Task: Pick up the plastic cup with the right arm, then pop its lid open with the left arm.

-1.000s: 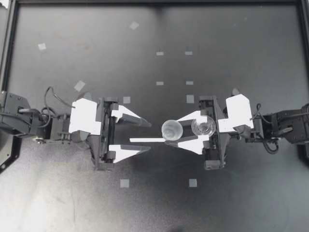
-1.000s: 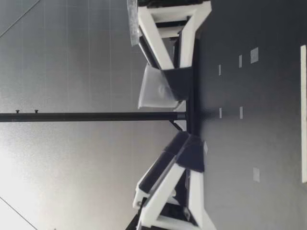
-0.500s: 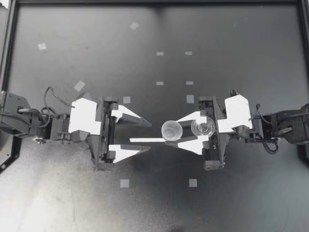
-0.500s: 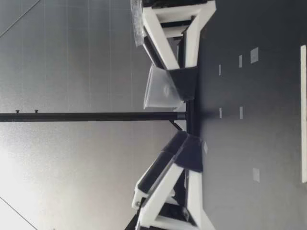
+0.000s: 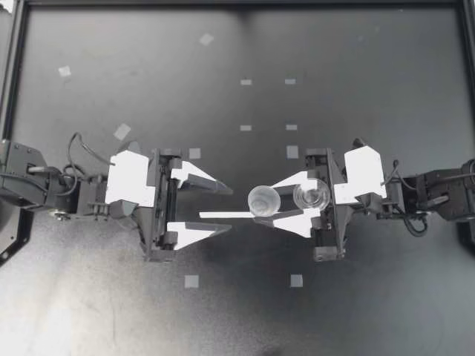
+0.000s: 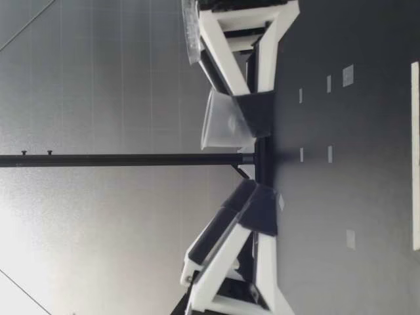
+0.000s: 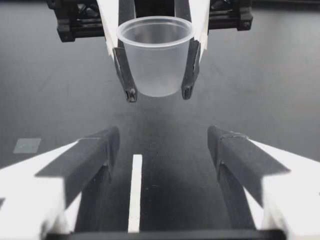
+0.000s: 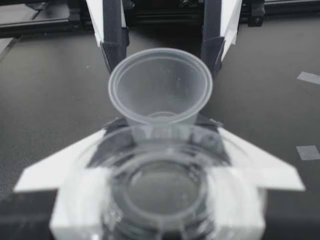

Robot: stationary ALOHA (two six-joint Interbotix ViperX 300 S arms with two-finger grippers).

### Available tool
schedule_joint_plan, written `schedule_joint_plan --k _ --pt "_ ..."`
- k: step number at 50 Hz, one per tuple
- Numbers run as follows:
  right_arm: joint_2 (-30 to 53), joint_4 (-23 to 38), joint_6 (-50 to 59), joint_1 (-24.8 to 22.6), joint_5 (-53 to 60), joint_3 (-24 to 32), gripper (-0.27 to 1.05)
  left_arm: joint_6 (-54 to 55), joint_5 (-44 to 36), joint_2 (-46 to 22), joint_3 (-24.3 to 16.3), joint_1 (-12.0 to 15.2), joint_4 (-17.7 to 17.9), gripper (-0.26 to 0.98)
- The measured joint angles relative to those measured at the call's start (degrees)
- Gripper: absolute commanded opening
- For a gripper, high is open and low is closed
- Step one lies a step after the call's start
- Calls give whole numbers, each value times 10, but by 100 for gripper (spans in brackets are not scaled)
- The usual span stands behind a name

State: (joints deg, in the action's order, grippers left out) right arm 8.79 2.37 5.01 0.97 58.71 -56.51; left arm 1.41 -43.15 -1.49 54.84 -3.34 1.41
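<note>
My right gripper (image 5: 263,201) is shut on a small clear plastic cup (image 5: 263,199), which it holds upright well above the black table (image 5: 356,67). Both fingers press on the cup's (image 7: 157,55) sides in the left wrist view. A second clear cup (image 5: 312,194) sits farther back between the same fingers, near the gripper's base, large and close in the right wrist view (image 8: 165,200). My left gripper (image 5: 226,208) faces the held cup (image 8: 160,87) from a short way off, open with nothing between its fingers (image 7: 95,155). In the low view it hangs well above the table (image 6: 259,210).
A white strip (image 5: 225,215) lies on the table between the two grippers. Small pale tape squares (image 5: 191,281) are scattered over the black surface. A dark frame rail (image 5: 237,3) runs along the far edge, and a black post (image 6: 131,159) stands behind the grippers.
My right gripper has sunk slightly toward the table with the cup in it. The left arm has not moved.
</note>
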Motion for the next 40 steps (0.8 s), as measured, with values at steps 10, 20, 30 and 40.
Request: schedule_joint_plan --k 10,20,30,40 --pt "0 0 0 0 -6 0 32 0 0 0 0 0 0 63" --pt "0 0 0 0 -14 0 31 0 0 1 0 0 0 63" --pt "0 0 0 0 -14 0 31 1 0 1 0 0 1 63" --pt "0 0 0 0 -18 0 31 0 0 1 0 0 0 63"
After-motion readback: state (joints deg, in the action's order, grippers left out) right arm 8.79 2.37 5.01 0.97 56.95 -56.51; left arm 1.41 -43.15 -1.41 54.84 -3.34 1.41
